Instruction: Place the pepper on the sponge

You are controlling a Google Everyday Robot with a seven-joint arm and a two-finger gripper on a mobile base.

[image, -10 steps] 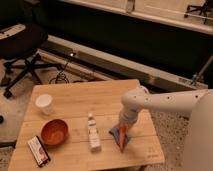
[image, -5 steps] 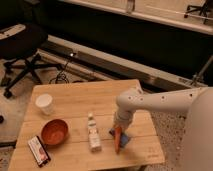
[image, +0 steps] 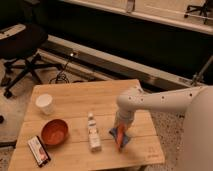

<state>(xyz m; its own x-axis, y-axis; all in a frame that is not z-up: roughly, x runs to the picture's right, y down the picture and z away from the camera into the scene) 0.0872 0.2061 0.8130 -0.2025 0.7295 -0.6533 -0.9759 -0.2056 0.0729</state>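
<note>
The slender orange pepper [image: 120, 137] lies on the blue sponge [image: 124, 138], which lies on the right part of the wooden table [image: 75, 100]. Only the sponge's edges show around the pepper. My gripper [image: 120, 127] comes down from the white arm [image: 155, 102] right above the pepper's far end and hides it.
A small white bottle [image: 92, 132] stands just left of the sponge. An orange-red bowl [image: 54, 132] and a dark packet with a red-white label [image: 39, 150] sit at the front left, a white cup [image: 45, 103] farther back. An office chair [image: 22, 47] stands behind.
The arm's elbow has swung left and the gripper has shifted slightly left and opened, letting go of the pepper.
</note>
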